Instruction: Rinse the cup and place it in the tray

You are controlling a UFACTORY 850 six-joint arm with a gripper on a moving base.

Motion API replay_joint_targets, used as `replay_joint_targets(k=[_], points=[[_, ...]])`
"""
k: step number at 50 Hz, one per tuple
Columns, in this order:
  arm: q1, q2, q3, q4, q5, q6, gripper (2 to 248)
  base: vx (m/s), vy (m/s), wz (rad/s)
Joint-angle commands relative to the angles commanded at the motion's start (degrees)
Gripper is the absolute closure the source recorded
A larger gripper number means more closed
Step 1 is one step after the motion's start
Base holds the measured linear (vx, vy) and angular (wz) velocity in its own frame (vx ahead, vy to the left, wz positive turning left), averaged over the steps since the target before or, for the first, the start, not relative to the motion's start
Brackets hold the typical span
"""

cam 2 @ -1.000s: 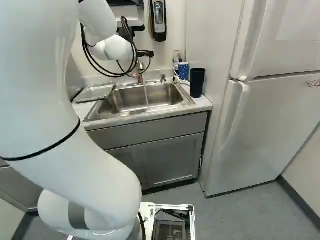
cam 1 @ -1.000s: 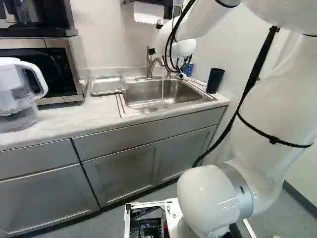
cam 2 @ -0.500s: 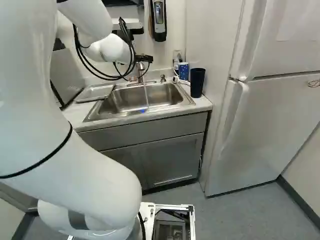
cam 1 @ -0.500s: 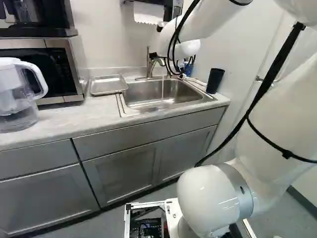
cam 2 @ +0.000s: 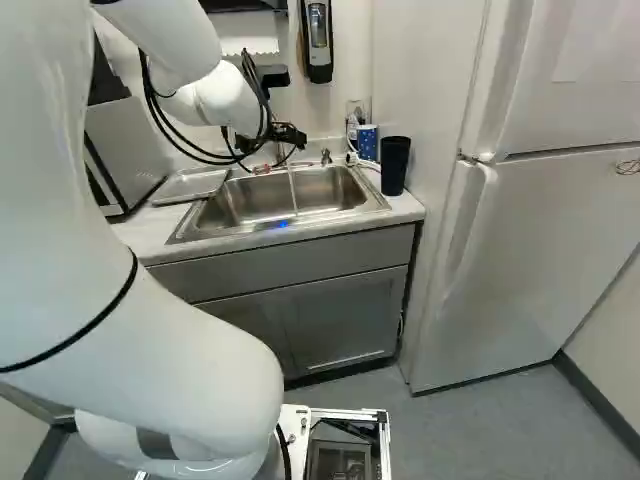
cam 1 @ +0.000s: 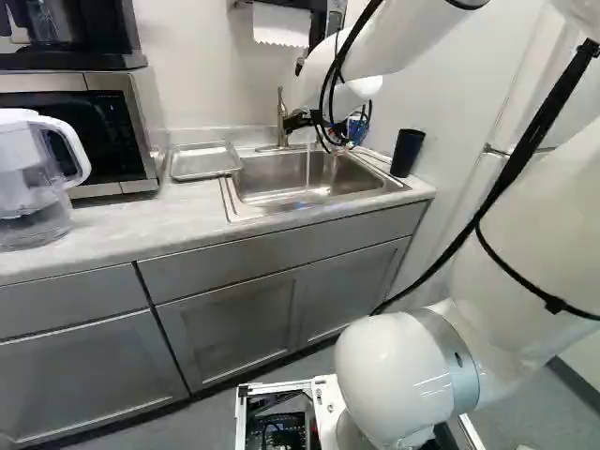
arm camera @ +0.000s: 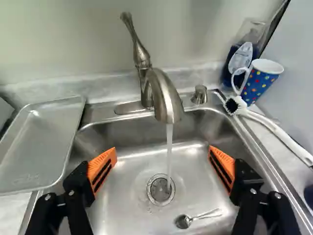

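A spotted blue cup, likely the one to be rinsed, stands on the counter between one and two o'clock from the drain, with the tap marking twelve. Its handle faces the bottle beside it, and a brush lies just in front. A dark tumbler sits farther around, near three o'clock, apart from the cup.

Inside the sink, water runs from the tap to the drain, and a spoon rests at four o'clock. The gripper hangs over the basin, open wide and holding nothing, its orange pads on either side of the stream. At about ten o'clock, beside the sink, waits the tray, with no cup on it.

The job appears to be in its opening stage: the water is on, but the cup is neither in the grip nor under the flow. By all appearances the pickup, the rinse and the placing in the tray all remain, though whether the cup is already wet cannot be told.
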Motion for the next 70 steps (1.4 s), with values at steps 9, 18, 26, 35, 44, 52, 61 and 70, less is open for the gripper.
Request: replay_joint_targets(k=[9, 18, 26, 35, 44, 52, 61, 70], points=[[0.0, 0.5, 0.4, 0.0, -5.4, 0.0, 3, 0.0, 0.0, 0.0], [0.0, 0.5, 0.4, 0.0, -10.8, 0.0, 3, 0.0, 0.0, 0.0], [0.0, 0.5, 0.4, 0.1, -14.6, 0.0, 3, 0.0, 0.0, 0.0], [0.0, 0.5, 0.4, 0.3, -14.7, 0.0, 3, 0.0, 0.0, 0.0], [0.0, 0.5, 0.4, 0.3, -14.7, 0.0, 3, 0.0, 0.0, 0.0], [0.0, 0.5, 0.4, 0.3, -14.7, 0.0, 3, 0.0, 0.0, 0.0], [0.0, 0.5, 0.4, 0.3, -14.7, 0.0, 3, 0.0, 0.0, 0.0], [0.0, 0.5, 0.4, 0.4, -14.6, 0.0, 3, 0.0, 0.0, 0.0]])
